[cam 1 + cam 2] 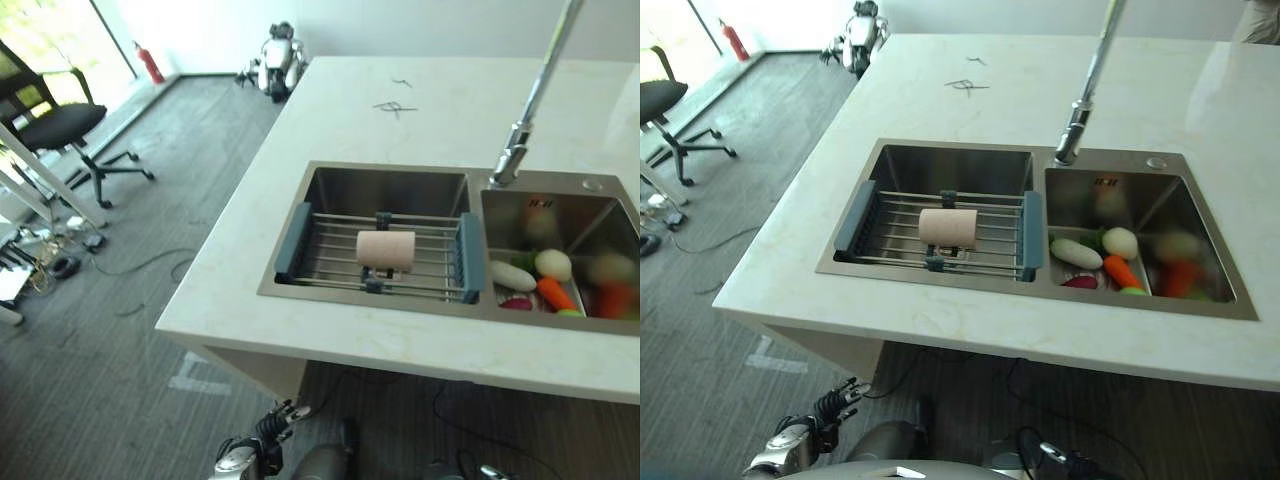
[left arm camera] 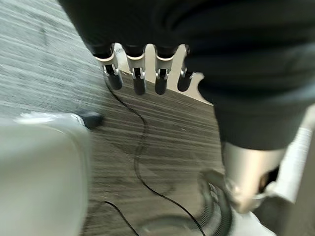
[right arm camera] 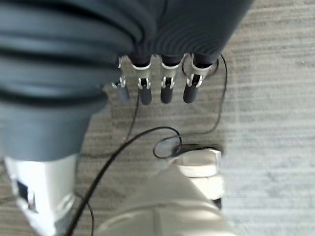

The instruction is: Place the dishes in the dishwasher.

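A pale pink cup [image 1: 385, 249] lies on its side on a wire drying rack [image 1: 322, 246] with blue-grey ends. The rack spans the left basin of a steel double sink [image 1: 390, 182] set in a cream counter. My left hand [image 1: 266, 436] hangs low beside me, below the counter's front edge. In the left wrist view its fingers [image 2: 139, 78] point straight down at the striped floor and hold nothing. In the right wrist view my right hand [image 3: 166, 88] also hangs over the floor, fingers straight and empty. Both hands are far from the cup.
The right basin holds vegetables: a white one [image 1: 512, 275], a carrot [image 1: 552, 294] and others. A tall tap [image 1: 527, 110] rises behind the sink. To the left on the floor stand an office chair [image 1: 60, 125], a fire extinguisher [image 1: 150, 63] and a small robot [image 1: 278, 58].
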Controlling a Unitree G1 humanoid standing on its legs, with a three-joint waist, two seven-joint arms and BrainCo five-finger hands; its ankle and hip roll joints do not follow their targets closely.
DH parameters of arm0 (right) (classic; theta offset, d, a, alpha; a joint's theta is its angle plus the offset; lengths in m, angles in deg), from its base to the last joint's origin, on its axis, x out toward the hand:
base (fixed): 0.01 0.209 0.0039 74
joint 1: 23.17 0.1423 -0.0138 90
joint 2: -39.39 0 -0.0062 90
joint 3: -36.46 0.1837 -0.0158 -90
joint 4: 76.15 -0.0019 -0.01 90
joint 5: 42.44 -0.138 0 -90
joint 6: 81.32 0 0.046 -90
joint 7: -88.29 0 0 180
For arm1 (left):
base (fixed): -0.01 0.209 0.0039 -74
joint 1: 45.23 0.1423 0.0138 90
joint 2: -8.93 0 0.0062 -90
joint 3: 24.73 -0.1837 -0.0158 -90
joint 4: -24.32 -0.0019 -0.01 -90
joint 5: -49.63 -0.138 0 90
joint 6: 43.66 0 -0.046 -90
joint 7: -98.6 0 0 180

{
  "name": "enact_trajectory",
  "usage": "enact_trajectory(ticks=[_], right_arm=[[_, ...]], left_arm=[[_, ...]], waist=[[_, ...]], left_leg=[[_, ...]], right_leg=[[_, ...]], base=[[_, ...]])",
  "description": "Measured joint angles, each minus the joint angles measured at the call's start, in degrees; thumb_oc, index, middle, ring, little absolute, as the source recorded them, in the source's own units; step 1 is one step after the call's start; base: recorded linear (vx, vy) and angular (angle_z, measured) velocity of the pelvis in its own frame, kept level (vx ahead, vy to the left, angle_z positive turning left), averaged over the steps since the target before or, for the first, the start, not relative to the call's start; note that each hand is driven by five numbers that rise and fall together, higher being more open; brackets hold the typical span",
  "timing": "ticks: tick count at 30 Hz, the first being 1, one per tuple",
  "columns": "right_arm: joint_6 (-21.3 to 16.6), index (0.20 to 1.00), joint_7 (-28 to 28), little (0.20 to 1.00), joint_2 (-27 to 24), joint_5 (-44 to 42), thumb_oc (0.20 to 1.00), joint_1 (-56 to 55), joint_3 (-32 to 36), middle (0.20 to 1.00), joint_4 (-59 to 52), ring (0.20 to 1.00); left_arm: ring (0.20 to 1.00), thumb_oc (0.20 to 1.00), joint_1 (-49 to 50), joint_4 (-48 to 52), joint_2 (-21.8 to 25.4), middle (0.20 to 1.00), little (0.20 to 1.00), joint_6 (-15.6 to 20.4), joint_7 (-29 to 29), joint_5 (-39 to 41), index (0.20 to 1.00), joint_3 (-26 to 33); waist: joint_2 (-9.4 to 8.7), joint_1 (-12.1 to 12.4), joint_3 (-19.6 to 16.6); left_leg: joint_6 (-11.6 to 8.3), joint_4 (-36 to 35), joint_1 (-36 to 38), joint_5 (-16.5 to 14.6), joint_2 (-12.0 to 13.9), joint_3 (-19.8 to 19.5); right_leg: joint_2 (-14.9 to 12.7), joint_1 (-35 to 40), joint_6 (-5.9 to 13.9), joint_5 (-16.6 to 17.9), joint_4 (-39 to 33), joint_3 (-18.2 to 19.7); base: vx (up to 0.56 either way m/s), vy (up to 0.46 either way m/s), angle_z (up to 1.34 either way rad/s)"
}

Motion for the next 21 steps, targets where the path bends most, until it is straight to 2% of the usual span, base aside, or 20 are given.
enact_trajectory(ticks=[1,2,3,4,7,8,9,10,11,13,15,16,18,21], right_arm=[[-0.16,1.0,0.02,1.0,0.21,-0.3,1.0,-0.11,0.12,1.0,-0.64,1.0],[-0.14,1.0,-0.05,1.0,0.52,-0.58,1.0,-0.03,0.31,1.0,-1.15,1.0],[-0.25,1.0,0.0,1.0,0.66,-1.33,1.0,0.72,0.49,1.0,-1.38,1.0],[-0.26,1.0,0.06,1.0,0.95,-2.31,1.0,1.22,0.78,1.0,-1.29,1.0],[-1.39,1.0,0.26,1.0,1.03,-2.38,1.0,2.21,2.57,1.0,-2.4,1.0],[-1.47,1.0,0.32,1.0,0.83,-2.37,1.0,2.32,2.62,1.0,-2.4,1.0],[-1.43,1.0,0.64,1.0,0.58,-2.36,1.0,3.26,2.62,1.0,-2.43,1.0],[-1.27,1.0,0.81,1.0,0.41,-2.36,1.0,3.93,2.67,1.0,-2.3,1.0],[-1.11,1.0,0.99,1.0,0.25,-2.35,1.0,5.18,2.39,1.0,-2.51,1.0],[-0.53,1.0,1.1,1.0,0.22,-2.35,1.0,5.13,2.38,1.0,-2.29,1.0],[-0.05,1.0,1.17,1.0,0.19,-2.39,1.0,4.32,2.4,1.0,-2.25,1.0],[-0.04,1.0,1.28,1.0,0.13,-2.41,1.0,4.11,2.45,1.0,-2.28,1.0],[0.08,1.0,1.43,1.0,-0.87,-2.88,1.0,3.67,2.51,1.0,-2.4,1.0],[0.1,1.0,1.57,1.0,-4.86,-2.95,1.0,3.52,4.0,1.0,-2.5,1.0]], left_arm=[[1.0,1.0,1.04,-2.09,-0.24,1.0,1.0,-0.51,0.15,-0.06,1.0,0.12],[1.0,1.0,2.1,-1.85,-0.28,1.0,1.0,-0.52,0.16,-0.05,1.0,0.0],[1.0,1.0,2.72,-1.15,-0.17,1.0,1.0,-0.51,0.39,-0.04,1.0,-0.04],[1.0,1.0,2.89,-1.04,0.22,1.0,1.0,-0.52,0.47,-0.03,1.0,0.04],[1.0,1.0,3.37,-0.96,1.86,1.0,1.0,-0.59,0.63,-0.03,1.0,1.07],[1.0,1.0,3.05,-0.9,1.86,1.0,1.0,-0.59,0.64,-0.04,1.0,1.11],[1.0,1.0,3.01,0.56,2.54,1.0,1.0,-0.51,0.61,0.08,1.0,0.88],[1.0,1.0,2.73,0.91,2.91,1.0,1.0,-0.41,0.64,0.42,1.0,0.96],[1.0,1.0,2.59,1.27,3.09,1.0,1.0,-0.52,0.46,1.79,1.0,1.35],[1.0,1.0,2.69,1.39,2.86,1.0,1.0,-0.58,-0.68,3.54,1.0,2.29],[1.0,1.0,4.15,1.42,2.49,1.0,1.0,-0.49,-2.49,4.64,1.0,5.54],[1.0,1.0,4.85,1.54,2.41,1.0,1.0,-0.48,-3.66,4.63,1.0,6.56],[1.0,1.0,6.82,1.73,2.43,1.0,1.0,-0.43,-6.13,4.7,1.0,7.23],[1.0,1.0,8.74,1.88,2.42,1.0,1.0,0.3,-9.78,6.93,1.0,11.28]], waist=[[0.53,0.05,-1.28],[0.9,0.02,-1.63],[1.44,-0.08,-1.77],[1.46,0.11,-1.73],[0.92,1.37,-1.75],[1.19,1.3,-1.6],[2.65,1.34,-0.7],[2.79,1.76,0.37],[2.05,2.0,1.32],[1.36,1.89,1.65],[1.13,2.79,1.74],[1.58,3.1,1.58],[2.41,3.36,1.12],[4.25,3.35,0.05]], left_leg=[[-0.71,1.31,0.46,-4.27,-0.17,-0.22],[-0.21,0.43,1.28,-4.49,-1.2,0.14],[1.24,-1.42,1.96,-3.56,-1.38,0.09],[1.78,-2.88,2.87,-2.94,-1.32,0.4],[2.41,-4.41,4.62,-3.47,-1.17,2.79],[2.46,-4.5,4.82,-3.51,-0.94,2.77],[2.55,-4.7,5.35,-3.47,0.89,2.88],[2.12,-4.52,5.09,-3.71,1.36,3.59],[1.44,-4.61,4.47,-3.86,1.3,4.87],[0.87,-4.46,3.49,-3.68,0.96,4.98],[-0.46,-4.24,3.12,-3.7,1.57,4.98],[-1.64,-3.48,2.55,-4.13,2.93,4.81],[-3.33,-3.61,2.06,-3.72,4.57,4.39],[-4.08,-3.65,2.25,-3.58,5.75,4.36]], right_leg=[[-0.03,0.23,0.17,-0.81,0.99,-0.01],[-0.89,-0.6,0.28,-0.73,3.36,0.85],[-1.19,-3.13,0.02,-0.55,6.29,1.09],[-0.98,-4.38,0.02,-0.61,6.62,1.27],[-1.05,-7.18,0.27,4.38,4.34,-0.59],[-0.9,-7.11,0.66,5.36,3.87,-1.13],[0.1,-7.7,1.25,7.09,3.73,-2.91],[-1.0,-10.98,2.0,6.55,5.27,-2.95],[-1.59,-13.07,1.91,6.58,6.07,-2.47],[-2.21,-16.01,1.34,6.97,4.57,-0.13],[-1.96,-15.89,0.96,8.01,3.93,-1.48],[-1.1,-15.58,0.59,9.61,2.7,-2.78],[0.58,-15.86,-0.97,9.3,2.07,-3.47],[1.6,-16.68,-2.72,7.63,3.9,-3.5]], base=[[0.12,0.21,-0.13],[0.1,0.146,-0.11],[0.11,0.151,-0.1],[0.1,0.131,-0.12],[0.07,0.09,-0.33],[-0.06,-0.085,-0.24],[-0.08,-0.221,-0.41],[-0.08,-0.249,-0.53],[-0.02,-0.19,-0.34],[0.0,-0.167,0.0],[0.03,-0.141,-0.05],[0.03,-0.082,-0.06],[0.03,-0.015,-0.04],[0.05,0.013,-0.04]])
